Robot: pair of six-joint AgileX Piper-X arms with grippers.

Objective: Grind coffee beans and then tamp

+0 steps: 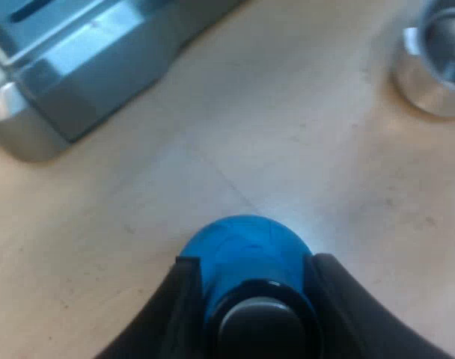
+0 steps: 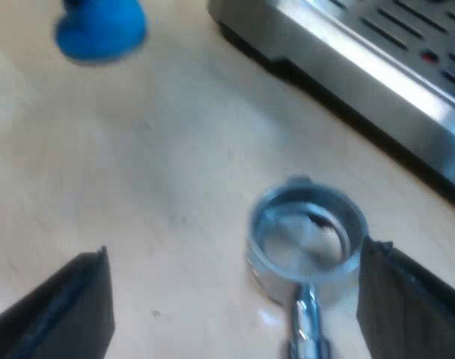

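Wooden table [image 1: 287, 112], blue tamper [image 1: 246, 254] seemingly base-down, between left jaws

Colour reference: tamper [image 1: 246, 239] bright blue; left gripper [image 1: 255, 262] black; metal holder [image 2: 306, 239] polished silver; espresso machine [image 2: 347, 67] silver with dark slots and one red mark; table [image 1: 287, 149] pale wood grain.

We are holding our right hand [image 2: 233, 250] over the pale wooden worktop [image 2: 153, 164], its black fingers [image 2: 63, 307] spread wide. The metal holder [image 2: 306, 235] is lying between them, basket facing up, close beside one finger. The blue tamper [image 2: 100, 30] is showing well apart from the holder, and the espresso machine [image 2: 362, 52] is sitting near it.
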